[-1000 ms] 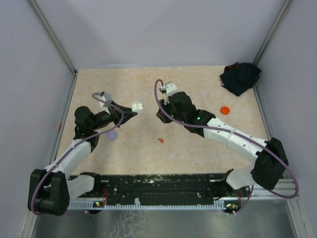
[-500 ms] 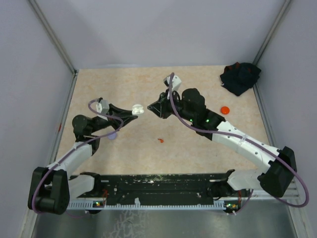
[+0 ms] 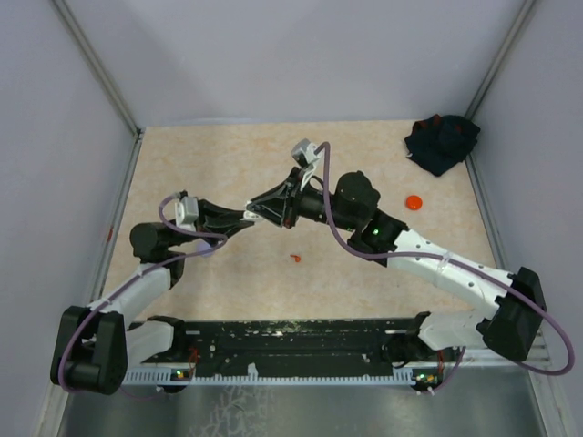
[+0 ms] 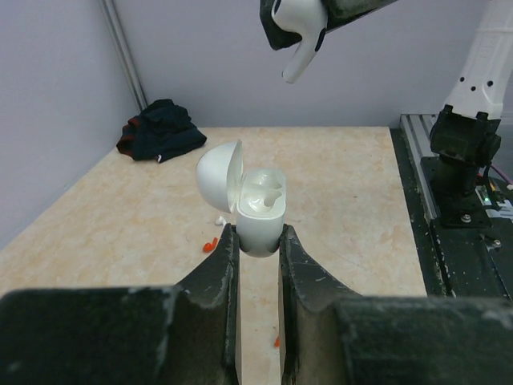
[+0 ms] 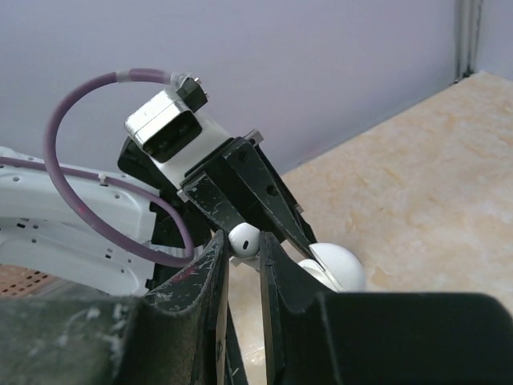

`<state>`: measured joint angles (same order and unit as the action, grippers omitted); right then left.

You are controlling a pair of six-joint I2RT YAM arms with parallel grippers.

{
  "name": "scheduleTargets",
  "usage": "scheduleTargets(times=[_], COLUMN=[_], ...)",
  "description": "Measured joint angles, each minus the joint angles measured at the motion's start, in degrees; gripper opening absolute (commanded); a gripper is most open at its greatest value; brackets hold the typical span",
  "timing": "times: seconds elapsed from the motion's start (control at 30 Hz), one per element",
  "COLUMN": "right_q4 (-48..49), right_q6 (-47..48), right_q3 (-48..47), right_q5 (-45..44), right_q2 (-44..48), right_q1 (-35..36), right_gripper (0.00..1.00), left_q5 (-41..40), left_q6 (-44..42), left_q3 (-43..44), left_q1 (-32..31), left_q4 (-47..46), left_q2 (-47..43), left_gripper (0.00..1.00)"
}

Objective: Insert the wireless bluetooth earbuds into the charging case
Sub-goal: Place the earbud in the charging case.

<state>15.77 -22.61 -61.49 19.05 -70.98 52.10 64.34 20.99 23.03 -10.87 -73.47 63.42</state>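
Observation:
My left gripper [image 4: 258, 238] is shut on the base of a white charging case [image 4: 260, 210], held upright above the table with its round lid [image 4: 218, 172] swung open to the left. My right gripper [image 5: 242, 245] is shut on a white earbud [image 5: 244, 239]. In the left wrist view that earbud [image 4: 298, 30] hangs stem down above the case and slightly to its right, not touching it. In the top view both grippers meet at the case [image 3: 252, 213]. A red earbud [image 3: 295, 259] lies on the table, and small red [image 4: 210, 245] and white [image 4: 219, 219] bits lie below the case.
A black cloth [image 3: 442, 141] lies in the far right corner. An orange disc [image 3: 414, 201] sits beyond the right arm. A lavender disc [image 3: 206, 248] is partly hidden under the left arm. The black rail [image 3: 291, 341] runs along the near edge.
My right gripper has swung left with the white earbud until it hangs just above the open case. My left gripper has shifted slightly toward the near side, still holding the case.

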Motion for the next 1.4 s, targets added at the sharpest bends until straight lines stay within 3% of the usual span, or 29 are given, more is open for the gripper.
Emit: scheduleTargets(times=[0.5,1.4], right_q4=[5.0,7.9], right_q6=[-1.6,-5.1], right_q3=[3.5,7.1], right_q5=[1.3,-3.0], right_q2=[-3.2,-1.8], right_q1=[2.0,2.8], right_gripper=[0.18,0.18], left_q5=[1.8,1.2], left_q6=[4.6,6.1], left_q3=[-1.5,-2.6], left_q1=[0.0,0.0], left_q4=[-11.6,-12.8], left_q2=[-0.6,-0.5], left_gripper=[0.07,0.06])
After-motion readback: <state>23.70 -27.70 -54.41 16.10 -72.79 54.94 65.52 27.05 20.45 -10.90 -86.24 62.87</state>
